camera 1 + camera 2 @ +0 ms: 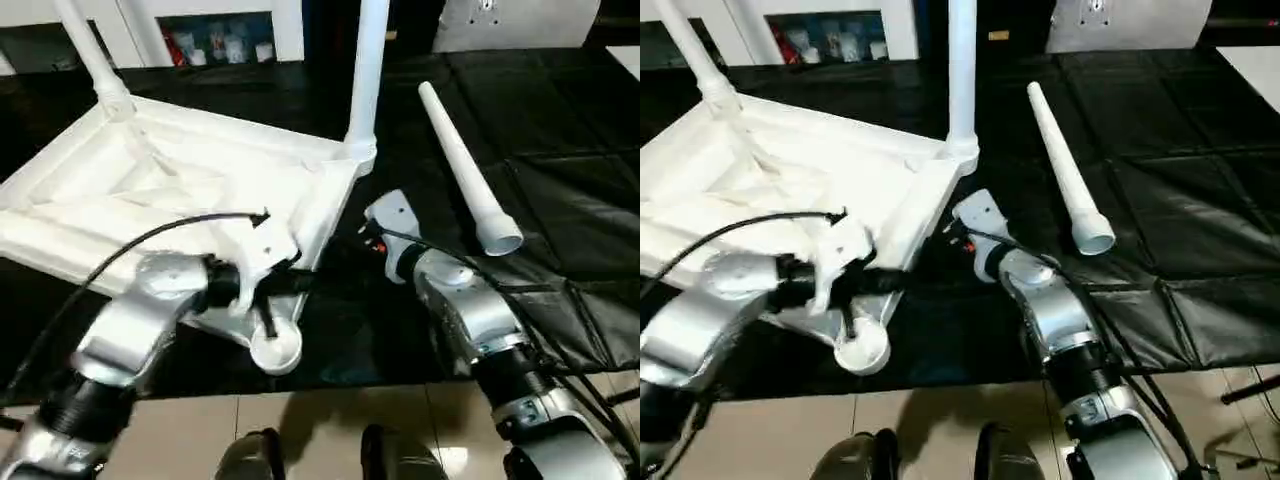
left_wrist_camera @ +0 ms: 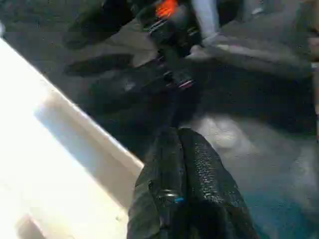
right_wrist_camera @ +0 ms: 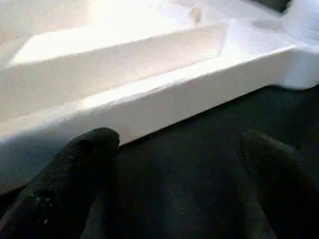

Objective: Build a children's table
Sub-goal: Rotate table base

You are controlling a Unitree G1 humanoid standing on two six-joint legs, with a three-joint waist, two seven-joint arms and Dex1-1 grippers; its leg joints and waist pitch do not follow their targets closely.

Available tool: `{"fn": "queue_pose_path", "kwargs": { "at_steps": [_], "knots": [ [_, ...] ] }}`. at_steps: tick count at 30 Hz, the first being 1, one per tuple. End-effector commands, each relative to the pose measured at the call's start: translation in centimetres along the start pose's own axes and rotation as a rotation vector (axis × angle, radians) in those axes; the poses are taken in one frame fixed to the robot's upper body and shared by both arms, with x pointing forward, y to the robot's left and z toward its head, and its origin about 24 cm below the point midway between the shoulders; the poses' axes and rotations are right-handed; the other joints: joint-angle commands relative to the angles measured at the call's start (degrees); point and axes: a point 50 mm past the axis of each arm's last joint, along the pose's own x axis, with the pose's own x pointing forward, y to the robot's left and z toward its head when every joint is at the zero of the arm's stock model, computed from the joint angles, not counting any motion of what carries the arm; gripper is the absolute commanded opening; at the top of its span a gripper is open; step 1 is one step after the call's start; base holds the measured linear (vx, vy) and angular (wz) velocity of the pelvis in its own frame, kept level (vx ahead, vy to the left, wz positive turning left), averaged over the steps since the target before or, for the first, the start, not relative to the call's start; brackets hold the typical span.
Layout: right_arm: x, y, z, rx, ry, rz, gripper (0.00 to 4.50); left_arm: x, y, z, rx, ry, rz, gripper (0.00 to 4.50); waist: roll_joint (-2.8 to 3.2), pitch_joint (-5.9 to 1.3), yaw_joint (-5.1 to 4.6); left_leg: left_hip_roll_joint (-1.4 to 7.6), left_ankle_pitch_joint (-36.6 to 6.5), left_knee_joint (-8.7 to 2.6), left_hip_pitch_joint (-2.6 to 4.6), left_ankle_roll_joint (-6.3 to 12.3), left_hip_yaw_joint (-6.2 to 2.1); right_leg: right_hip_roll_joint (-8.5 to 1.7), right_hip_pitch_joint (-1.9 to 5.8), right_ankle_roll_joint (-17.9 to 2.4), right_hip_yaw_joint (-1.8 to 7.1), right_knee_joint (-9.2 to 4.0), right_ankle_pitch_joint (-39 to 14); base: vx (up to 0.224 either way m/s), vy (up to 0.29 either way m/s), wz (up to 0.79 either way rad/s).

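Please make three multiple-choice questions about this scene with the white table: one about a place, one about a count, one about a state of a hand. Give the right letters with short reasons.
1. Where does the loose leg lie?
A. on the black mat, to the right of the table top
B. inside the table top
C. on the tiled floor

2. How many legs stand in the table top sockets?
A. none
B. two
C. four

3. How are the right hand fingers?
A. shut together
B. spread open
C. closed on a leg

Answers:
1 A, it rests on the mat apart from the top.
2 B, two legs rise from the far corners.
3 B, the right wrist view shows a wide gap.

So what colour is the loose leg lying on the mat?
White, clearest in the left eye view: loose leg.
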Motion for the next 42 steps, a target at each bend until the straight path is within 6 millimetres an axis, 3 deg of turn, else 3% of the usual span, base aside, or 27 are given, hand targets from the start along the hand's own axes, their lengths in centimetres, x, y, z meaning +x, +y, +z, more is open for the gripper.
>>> {"fn": "queue_pose_path", "kwargs": {
  "at_steps": [1, 5, 8, 9, 10, 12, 14, 18, 21, 26, 28, 33, 36, 38, 39, 41, 42],
  "knots": [
    [-0.5, -1.4, 1.3, -0.026, -0.045, -0.066, 4.50, -0.4, 0.4, 1.0, 0.012, -0.054, 0.027, 0.00, 0.17, -5.65, 0.25, 2.88, -10.97, -3.50, 0.87, 2.00, -1.35, -4.80, 4.12, -11.18, 3.42, -4.52, -18.19, 0.000, 0.000, 0.00],
    [-1.4, -2.5, 2.0, -0.025, -0.080, -0.110, 4.50, -1.8, 0.4, 1.8, 0.020, -0.096, 0.019, 0.00, -0.16, -5.68, 0.41, 2.83, -9.79, -3.40, 0.70, 2.61, -1.28, -4.78, 4.18, -11.84, 3.44, -4.26, -16.65, 0.000, 0.000, 0.00],
    [-2.2, -2.8, 2.2, -0.035, -0.094, -0.104, 4.50, -3.5, 0.4, 1.4, 0.046, -0.059, 0.002, 0.00, -0.26, -5.67, 0.34, 2.77, -8.92, -3.35, 0.53, 3.24, -1.31, -4.77, 4.27, -11.19, 3.42, -4.10, -16.69, 0.000, 0.000, 0.00],
    [-2.8, -2.7, 2.3, -0.044, -0.109, -0.076, 4.50, -5.0, -0.2, 0.9, 0.053, 0.000, -0.061, 0.00, -0.03, -5.50, 0.31, 2.73, -9.24, -3.39, 0.69, 3.38, -1.25, -4.72, 3.98, -10.70, 3.44, -4.30, -17.64, 0.000, 0.000, 0.00],
    [-3.1, -2.7, 2.3, -0.046, -0.114, -0.064, 4.50, -5.6, -0.5, 0.7, 0.051, 0.028, -0.089, 0.00, -0.02, -5.58, 0.15, 2.84, -8.78, -3.50, 0.44, 3.54, -1.40, -4.75, 4.20, -10.60, 3.44, -3.95, -17.02, 0.000, 0.000, 0.00],
    [-3.5, -2.7, 2.4, -0.048, -0.124, -0.040, 4.50, -6.8, -1.2, 0.0, 0.041, 0.104, -0.146, 0.00, 0.28, -5.30, 0.14, 2.88, -9.67, -3.52, 1.15, 3.72, -1.13, -4.41, 3.44, -10.98, 3.48, -4.31, -17.78, 0.000, 0.000, 0.00],
    [-4.2, -2.5, 2.4, -0.053, -0.132, 0.009, 4.50, -8.3, -1.8, -0.8, 0.034, 0.210, -0.199, 0.00, 0.51, -5.04, 0.27, 3.00, -11.10, -3.67, 1.19, 3.39, -1.23, -4.53, 3.43, -11.16, 3.45, -4.45, -19.20, 0.000, 0.000, 0.00],
    [-6.3, -1.4, 2.2, -0.072, -0.119, 0.229, 4.50, -11.5, -2.1, -3.0, 0.031, 0.508, -0.227, 0.00, 0.40, -4.25, 0.33, 3.11, -15.44, -4.26, 1.46, 2.74, -1.41, -4.37, 3.11, -9.00, 3.62, -4.96, -24.23, 0.000, 0.000, 0.00],
    [-7.7, -0.7, 2.1, -0.110, -0.085, 0.355, 4.50, -12.2, -2.0, -3.5, 0.018, 0.574, -0.215, 0.00, 0.55, -4.03, 0.69, 3.22, -17.58, -4.39, 1.83, 2.03, -1.57, -4.70, 2.98, -7.87, 3.73, -5.55, -28.85, 0.000, 0.000, 0.00],
    [-8.5, -0.7, 2.4, -0.124, -0.065, 0.404, 4.50, -10.9, -0.7, -4.2, 0.094, 0.595, -0.097, 0.00, 0.44, -3.93, 0.58, 3.01, -18.32, -4.34, 1.75, 1.56, -1.80, -4.82, 2.97, -6.77, 3.66, -6.02, -31.92, 0.000, 0.000, 0.00],
    [-8.6, -1.0, 2.6, -0.130, -0.067, 0.392, 4.50, -9.2, -0.2, -3.8, 0.143, 0.504, -0.063, 0.00, 0.34, -4.07, 0.50, 2.76, -18.05, -4.06, 1.95, 1.46, -1.70, -4.76, 2.84, -6.25, 3.46, -6.35, -32.92, 0.000, 0.000, 0.00],
    [-8.5, -2.0, 2.9, -0.144, -0.065, 0.305, 4.50, -6.8, -0.4, -3.6, 0.141, 0.441, -0.093, 0.00, 0.25, -4.37, 0.61, 2.84, -16.96, -4.07, 1.66, 1.92, -1.87, -4.84, 3.08, -7.16, 3.43, -5.97, -30.59, 0.000, 0.000, 0.00],
    [-8.4, -2.6, 3.2, -0.138, -0.075, 0.258, 4.50, -5.8, -0.1, -3.8, 0.147, 0.423, -0.077, 0.00, 0.34, -4.42, 0.70, 2.65, -17.07, -3.80, 2.08, 1.81, -1.65, -4.73, 2.76, -6.88, 3.35, -6.28, -31.47, 0.000, 0.000, 0.00],
    [-8.3, -2.9, 3.3, -0.137, -0.079, 0.228, 4.50, -4.7, 0.4, -4.0, 0.149, 0.396, -0.038, 0.00, 0.39, -4.41, 0.67, 2.68, -16.77, -3.94, 1.72, 1.87, -1.74, -4.74, 3.06, -6.97, 3.26, -6.24, -30.71, 0.000, 0.000, 0.00],
    [-8.3, -3.1, 3.5, -0.139, -0.083, 0.211, 4.50, -3.9, 0.7, -3.9, 0.155, 0.375, -0.008, 0.00, 0.40, -4.54, 0.85, 2.67, -17.14, -3.78, 2.08, 1.93, -1.65, -4.67, 2.88, -6.96, 3.25, -6.39, -30.30, 0.000, 0.000, 0.00],
    [-8.3, -3.4, 3.6, -0.130, -0.087, 0.191, 4.50, -3.0, 1.3, -3.6, 0.157, 0.347, 0.035, 0.00, 0.46, -4.70, 1.06, 2.68, -16.91, -3.73, 1.95, 1.95, -1.72, -4.79, 3.17, -7.20, 3.14, -6.22, -29.56, 0.000, 0.000, 0.00],
    [-8.3, -3.6, 3.7, -0.120, -0.091, 0.169, 4.50, -2.2, 1.7, -3.2, 0.149, 0.308, 0.075, 0.00, 0.42, -4.90, 1.14, 2.73, -15.68, -3.83, 1.55, 2.27, -1.82, -4.74, 3.51, -7.58, 3.05, -5.89, -27.29, 0.000, 0.000, 0.00]
  ]
}}
